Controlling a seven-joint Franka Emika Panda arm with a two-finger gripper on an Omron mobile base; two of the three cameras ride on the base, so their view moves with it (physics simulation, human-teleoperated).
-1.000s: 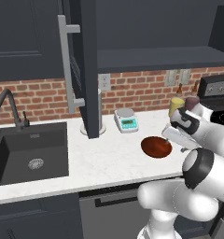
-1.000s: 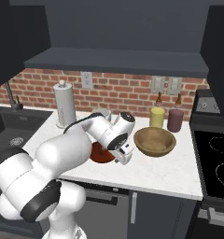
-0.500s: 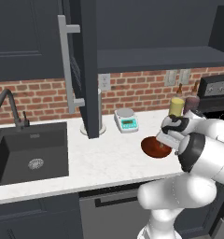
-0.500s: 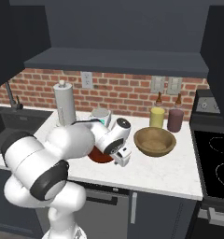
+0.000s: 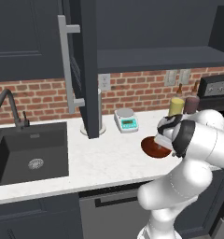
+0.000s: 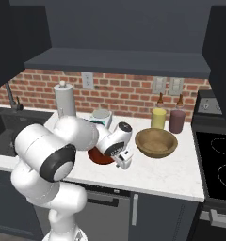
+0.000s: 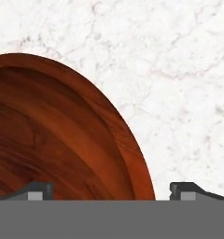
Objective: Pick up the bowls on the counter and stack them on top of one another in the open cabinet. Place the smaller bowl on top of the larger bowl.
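On the white marbled counter point(image 6: 181, 170), a shallow red-brown bowl point(image 7: 53, 135) is straddled at its rim by the gripper point(image 7: 109, 191), whose fingers are spread wide and grasp nothing. A larger tan wooden bowl point(image 6: 156, 142) is seen just beside it. No legible writing can be made out on the kitchen scale point(image 5: 126, 120).

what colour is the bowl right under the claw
Glossy dark red-brown with a wood grain; the bowl shows best in the hand view.
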